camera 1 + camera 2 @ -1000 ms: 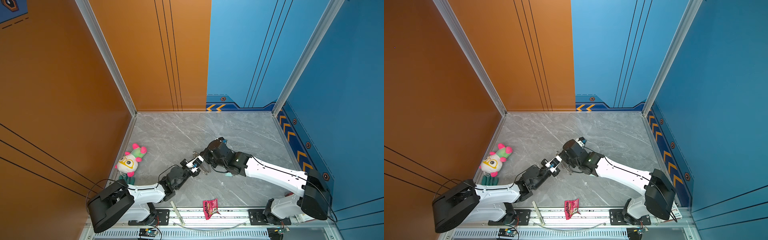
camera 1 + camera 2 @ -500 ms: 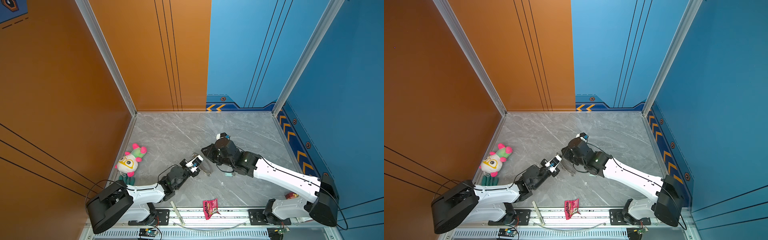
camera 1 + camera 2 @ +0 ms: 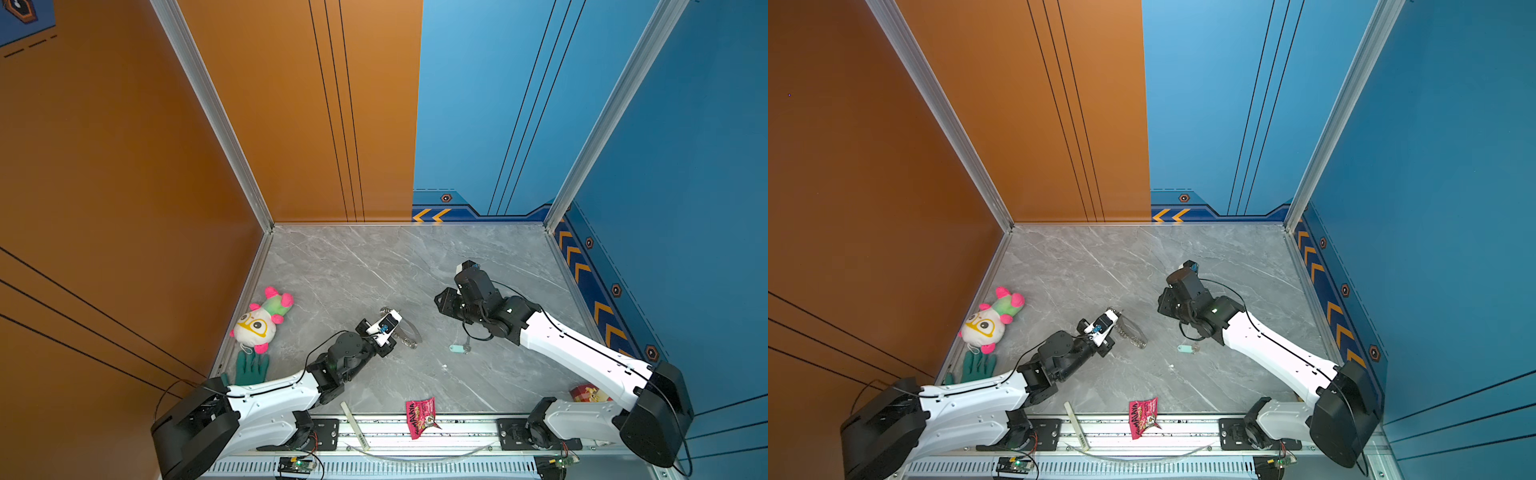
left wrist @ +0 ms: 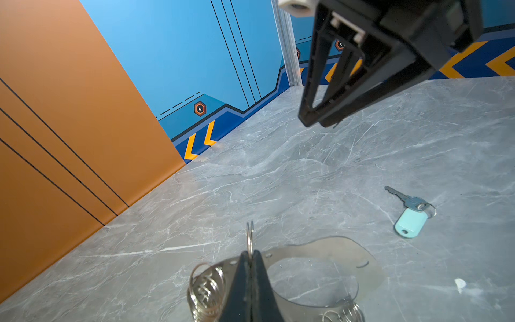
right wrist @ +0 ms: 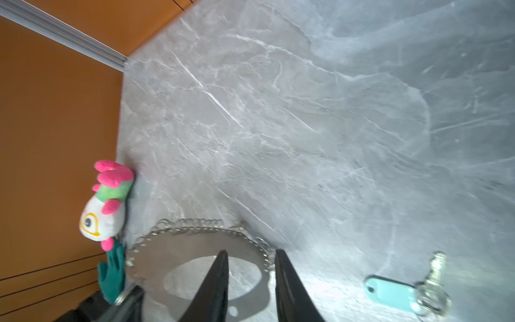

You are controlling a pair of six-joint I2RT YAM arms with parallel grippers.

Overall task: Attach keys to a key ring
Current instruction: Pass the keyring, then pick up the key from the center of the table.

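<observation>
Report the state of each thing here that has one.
Key ring: held up off the table, one small ring pinched upright.
Left pincer: shut on that ring.
Right pincer: open, empty, above the table.
Key: loose on the table, joined to its tag, touching neither pincer.
Toy: lying at the table's edge.

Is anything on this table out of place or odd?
Yes. A red snack packet lies askew, hanging over the front edge of the table onto the rail. A plush toy and green glove lie by the orange wall, unrelated to the key.
</observation>
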